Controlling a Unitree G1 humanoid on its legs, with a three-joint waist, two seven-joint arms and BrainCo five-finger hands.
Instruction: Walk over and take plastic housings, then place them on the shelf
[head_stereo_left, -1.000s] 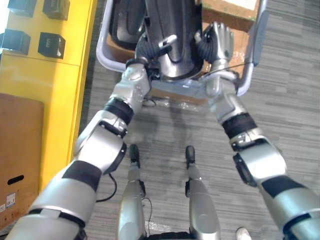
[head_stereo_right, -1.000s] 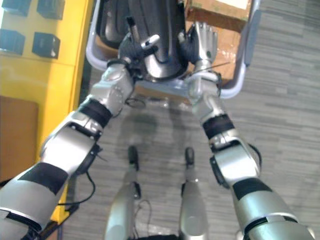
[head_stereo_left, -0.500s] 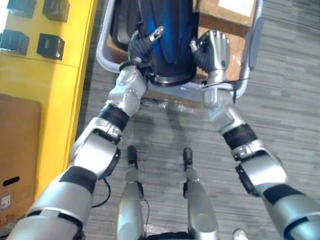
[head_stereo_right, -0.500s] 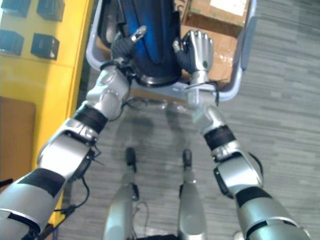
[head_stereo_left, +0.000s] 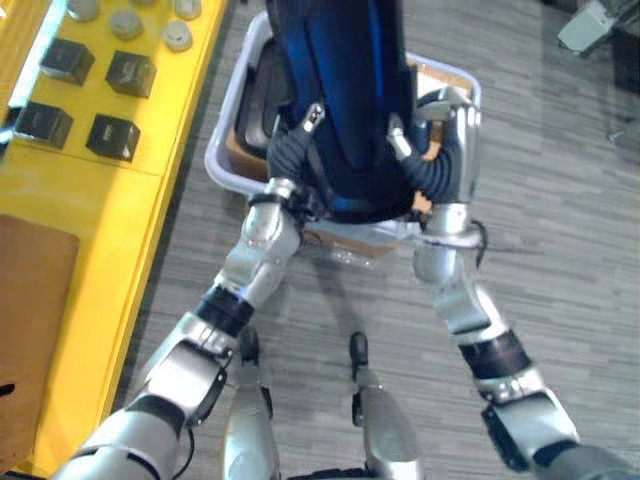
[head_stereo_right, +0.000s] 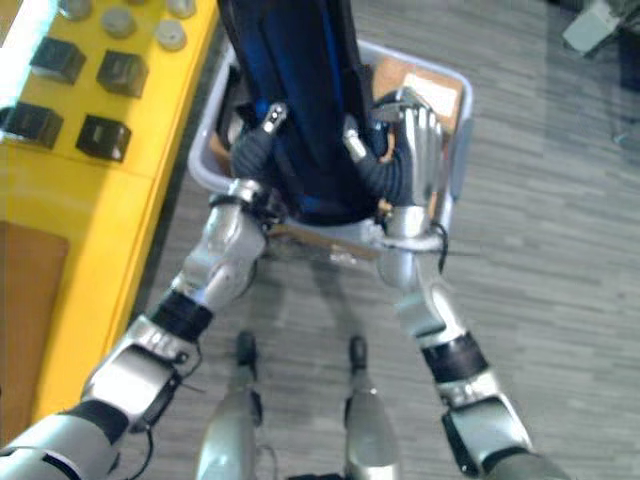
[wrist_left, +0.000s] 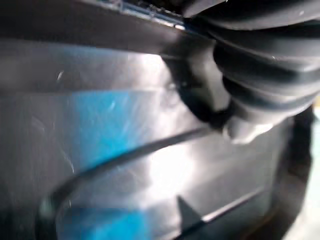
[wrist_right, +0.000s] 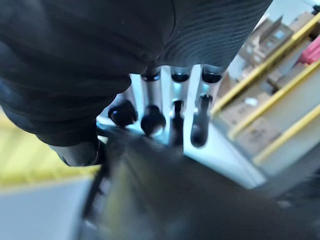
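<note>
Between the two hands: a large, glossy, dark blue-black plastic housing (head_stereo_left: 345, 100) stands upright, raised above the bin; its lower end hangs just over the bin's near rim
Left hand: the left hand (head_stereo_left: 290, 155) lies against the housing's left flank, dark ribbed cover towards the robot; its wrist view has the shiny housing wall right up against the cover; I cannot tell how far this hand is open
Right hand: the right hand (head_stereo_left: 455, 130) is set against the housing's right flank; its fingers (wrist_right: 175, 110) run straight in a row along the housing's edge, uncurled, with the thumb laid on the near face; it presses rather than wraps
Bin: a pale lilac-white plastic bin (head_stereo_left: 212, 165) sits on the floor under the housing; inside it are a brown cardboard box (head_stereo_right: 395, 72) on the right and another dark moulded part (head_stereo_left: 255, 90) on the left
Shelf: a yellow shelf (head_stereo_left: 100, 230) runs along the left, just beside the bin; small black cubes (head_stereo_left: 130, 72) and grey round discs (head_stereo_left: 177, 35) lie on its far part
Floor: grey striped carpet (head_stereo_left: 560, 250)
</note>
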